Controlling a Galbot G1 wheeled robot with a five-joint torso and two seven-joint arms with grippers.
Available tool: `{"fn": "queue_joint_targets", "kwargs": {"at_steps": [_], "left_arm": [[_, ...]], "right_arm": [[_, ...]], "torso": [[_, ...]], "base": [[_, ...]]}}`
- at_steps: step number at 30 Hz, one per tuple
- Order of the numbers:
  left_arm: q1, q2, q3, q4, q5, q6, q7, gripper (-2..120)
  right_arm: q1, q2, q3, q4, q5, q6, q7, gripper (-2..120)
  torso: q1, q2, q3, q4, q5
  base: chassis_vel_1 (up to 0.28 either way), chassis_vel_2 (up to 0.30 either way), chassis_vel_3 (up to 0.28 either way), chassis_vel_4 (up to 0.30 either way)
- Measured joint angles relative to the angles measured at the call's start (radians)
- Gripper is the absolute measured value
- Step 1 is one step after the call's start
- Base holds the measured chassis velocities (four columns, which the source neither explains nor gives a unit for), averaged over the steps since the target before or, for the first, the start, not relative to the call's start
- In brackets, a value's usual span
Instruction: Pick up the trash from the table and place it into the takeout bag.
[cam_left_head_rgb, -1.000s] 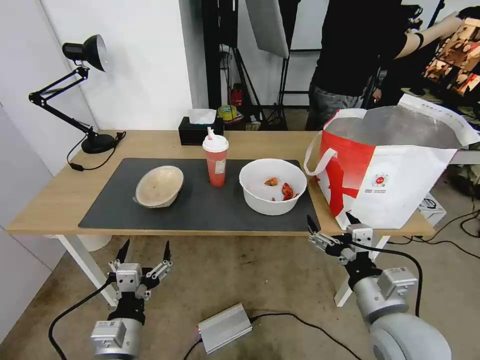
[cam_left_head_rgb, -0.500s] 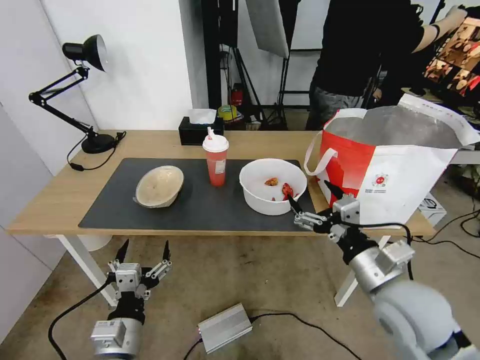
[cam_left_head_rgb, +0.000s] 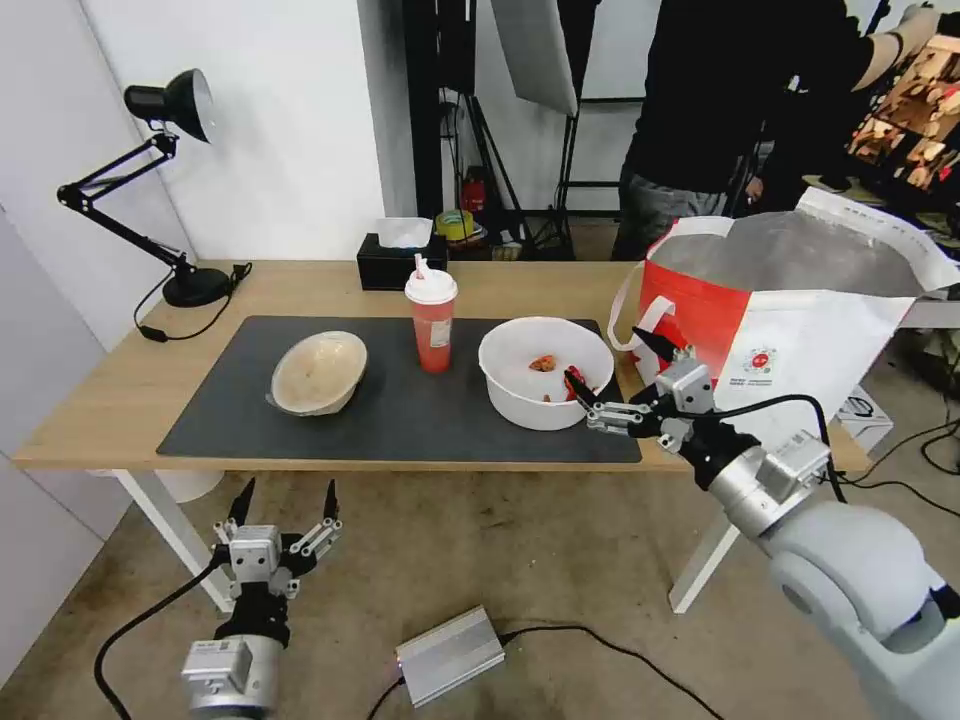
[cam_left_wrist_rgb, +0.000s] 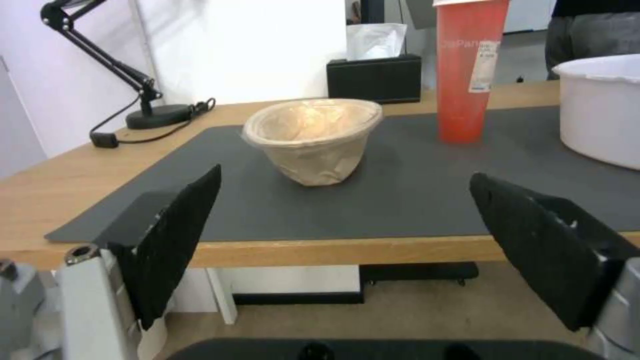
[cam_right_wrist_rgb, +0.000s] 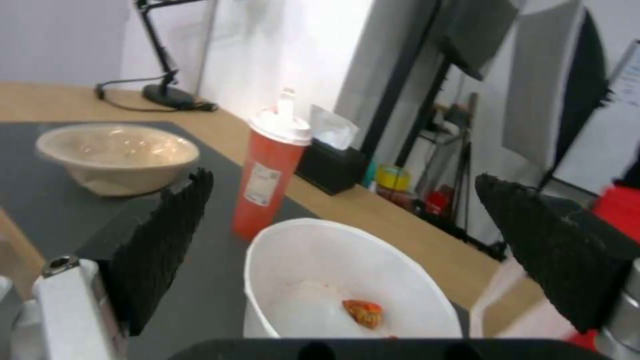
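Note:
On the dark mat of the table (cam_left_head_rgb: 120, 400) stand a beige bowl (cam_left_head_rgb: 319, 372), a red cup (cam_left_head_rgb: 431, 318) with white lid and straw, and a white bowl (cam_left_head_rgb: 545, 372) holding red scraps. The red-and-white takeout bag (cam_left_head_rgb: 790, 340) stands open at the table's right end. My right gripper (cam_left_head_rgb: 606, 365) is open, well above the table's front right, at the white bowl's right rim; the right wrist view looks down into the white bowl (cam_right_wrist_rgb: 347, 285), with the red cup (cam_right_wrist_rgb: 270, 170) and beige bowl (cam_right_wrist_rgb: 117, 155) beyond. My left gripper (cam_left_head_rgb: 286, 495) is held open in front of the table's front edge, a little above table height, facing the beige bowl (cam_left_wrist_rgb: 313, 137).
A black tissue box (cam_left_head_rgb: 402, 258) sits at the table's back edge, and a black desk lamp (cam_left_head_rgb: 170, 180) at the back left. A silver box (cam_left_head_rgb: 450, 655) with cables lies on the floor. A person stands behind the bag.
My right arm has risen from in front of the table's edge and moved forward and left, bringing the open gripper up to the white bowl's right side. The left arm stays still.

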Motion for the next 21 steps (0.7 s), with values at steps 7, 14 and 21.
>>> {"fn": "queue_joint_targets", "kwargs": {"at_steps": [7,14,21], "left_arm": [[0.001,-0.003,0.000,-0.002,0.000,0.000,0.000,100],[0.000,-0.007,-0.003,-0.002,0.001,0.000,-0.001,100],[0.000,-0.006,-0.007,-0.001,0.000,-0.001,-0.003,100]], "right_arm": [[0.180,-0.122,-0.141,-0.024,0.083,-0.030,0.000,100],[0.434,-0.214,-0.358,-0.057,0.228,-0.092,-0.003,100],[0.525,-0.230,-0.416,-0.078,0.346,-0.177,-0.027,100]], "torso": [[0.000,0.000,0.000,0.0001,-0.0002],[0.000,0.000,0.000,0.0003,-0.0002],[0.000,0.000,0.000,0.0001,-0.0001]], "base": [[0.000,0.000,0.000,0.000],[0.000,0.000,0.000,0.000],[0.000,0.000,0.000,0.000]]}}
